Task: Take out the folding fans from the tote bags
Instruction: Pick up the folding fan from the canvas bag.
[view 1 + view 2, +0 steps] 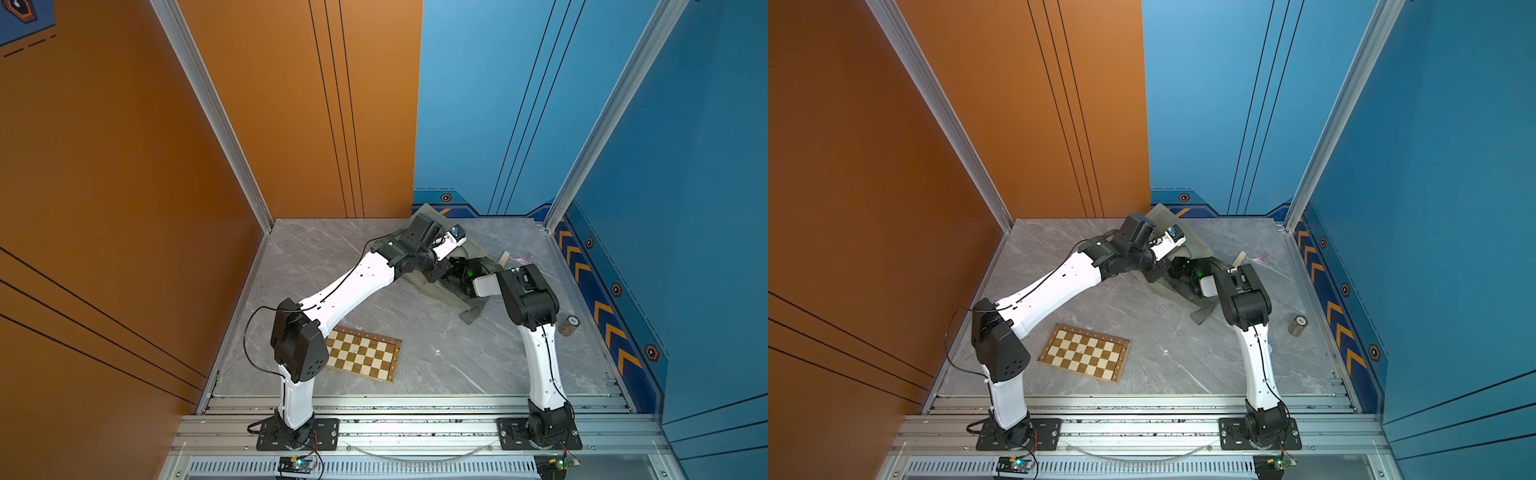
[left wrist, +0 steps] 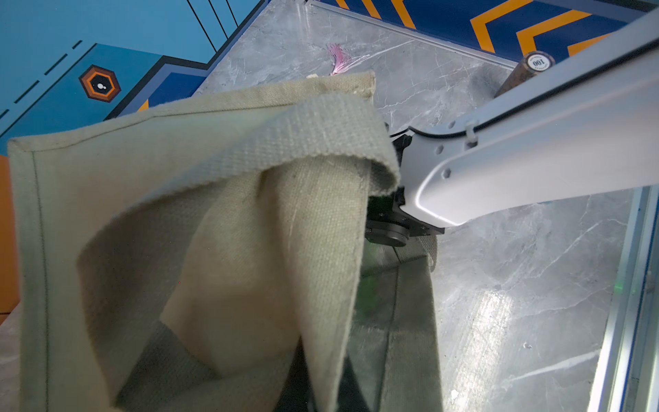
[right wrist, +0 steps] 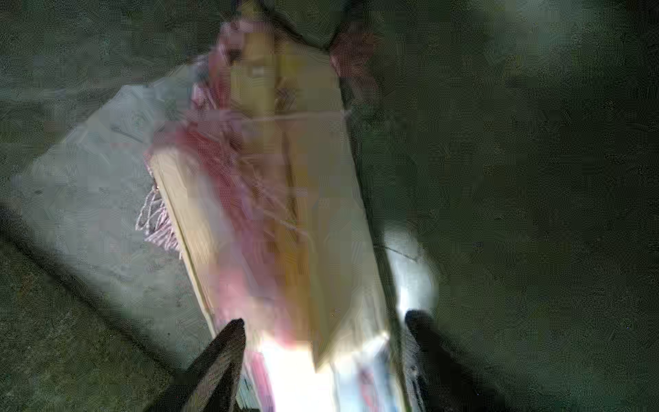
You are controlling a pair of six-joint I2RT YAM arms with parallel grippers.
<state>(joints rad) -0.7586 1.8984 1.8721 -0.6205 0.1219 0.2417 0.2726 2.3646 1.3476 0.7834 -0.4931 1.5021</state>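
The olive tote bag [image 1: 471,309] lies crumpled at the back of the table in both top views. My left gripper [image 1: 434,274] is shut on its fabric and holds one side [image 2: 142,214] lifted; the dark fingers show on either side of the pinched fold in the left wrist view. My right arm reaches into the bag's mouth. In the blurred right wrist view my right gripper [image 3: 326,317] is open inside the bag [image 3: 535,178], its fingertips [image 3: 231,339] on either side of a bundle of folding fans [image 3: 285,214] with pale ribs and pink tassels. Another fan's end [image 1: 505,258] and its tassel [image 2: 338,59] lie on the table to the right of the bag.
A brown-and-cream chessboard [image 1: 361,359] lies at the front left near the left arm's elbow. A small brown cylinder with a white cap [image 1: 568,325] stands by the right wall. Orange and blue walls enclose the grey marble table [image 1: 436,353].
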